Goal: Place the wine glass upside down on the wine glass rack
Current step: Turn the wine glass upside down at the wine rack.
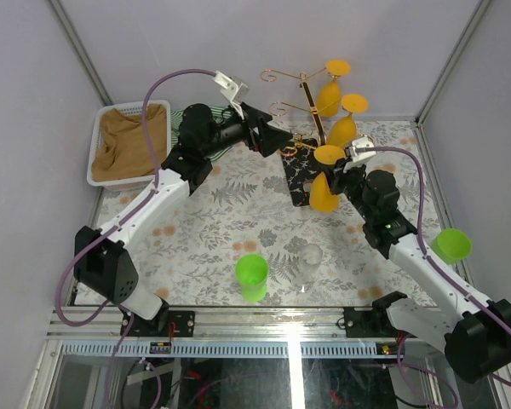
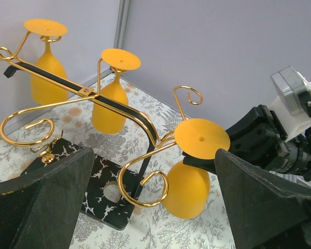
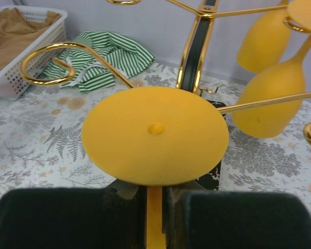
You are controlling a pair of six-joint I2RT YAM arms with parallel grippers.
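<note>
Worktop (image 1: 213, 213): leaf-patterned sheet, both arm bases at its near edge.
Green cup (image 1: 252, 274): upright near the front edge, between the two arms.
Clear tumbler (image 1: 311, 256): faint, just right of the green cup and slightly farther back.
Second green cup (image 1: 451, 244): at the right side, beside the right arm.
Right pincer (image 3: 154, 207): closed on the thin stem of the wine glass, just under its foot.
Wine glass (image 1: 324, 194): yellow, held upside down with its round foot on top and its bowl hanging over the right edge of the rack's base. The foot is close against a low hook arm; whether it rests on the wire cannot be told.
Wine glass rack (image 2: 114, 106): gold wire post and curled arms on a black patterned base, mid-worktop.
Left pincer (image 1: 283, 139): jaws spread wide, holding nothing, just left of the rack and pointing at it.
Hung glasses (image 1: 330, 95): two more yellow ones, upside down on higher arms at the back.
Striped cloth (image 3: 109, 54): green and white, crumpled behind the left arm.
White basket (image 1: 97, 145): far left corner, brown cloth inside.
</note>
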